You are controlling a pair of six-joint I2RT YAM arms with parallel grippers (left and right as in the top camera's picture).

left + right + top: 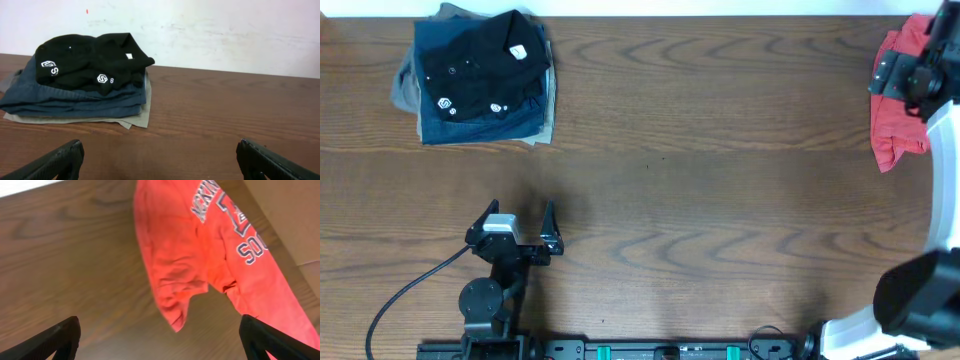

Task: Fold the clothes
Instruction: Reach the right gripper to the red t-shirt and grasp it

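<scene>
The red-orange T-shirt [897, 128] lies crumpled at the table's far right edge, partly under my right arm. In the right wrist view the T-shirt [200, 255] shows white-and-dark lettering, and a sleeve or corner of it points toward the jaws. My right gripper [894, 74] hovers above the shirt, open and empty [160, 330]. My left gripper [518, 216] is open and empty over bare wood at the near left [160, 152], facing the pile of other garments.
A pile stands at the far left: a black shirt with small white logos [480, 60] [90, 60] on a folded blue garment [480, 125] [65, 97] and a khaki one [405, 92] [137, 117]. The brown wooden table [720, 200] spreads between the arms.
</scene>
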